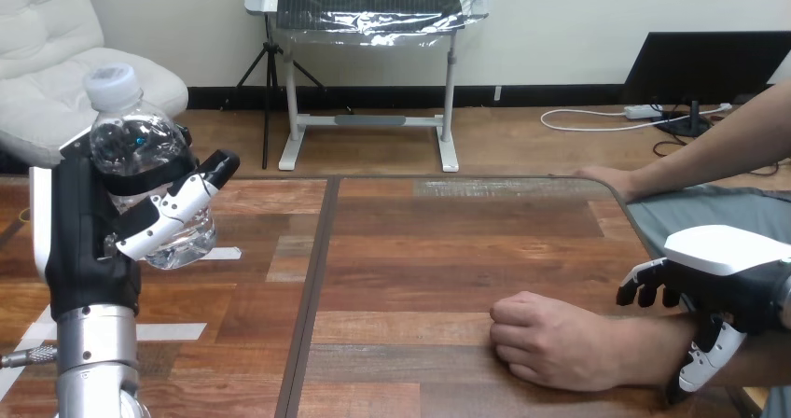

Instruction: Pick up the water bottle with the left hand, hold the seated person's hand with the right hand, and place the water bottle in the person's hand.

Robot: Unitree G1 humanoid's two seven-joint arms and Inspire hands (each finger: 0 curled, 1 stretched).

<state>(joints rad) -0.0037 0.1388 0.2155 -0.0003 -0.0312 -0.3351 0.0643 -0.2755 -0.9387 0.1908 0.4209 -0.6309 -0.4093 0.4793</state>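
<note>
Fingers [173,208] wrapping water bottle [131,138], left hand [89,241] upright, right hand [723,273] open around person's wrist [653,346]

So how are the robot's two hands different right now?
The left hand is raised above the table at the view's left; the right hand sits low at its right. The left hand is curled round the water bottle, cap up; the right hand is open around the person's wrist. Only the left is closed on something.
</note>
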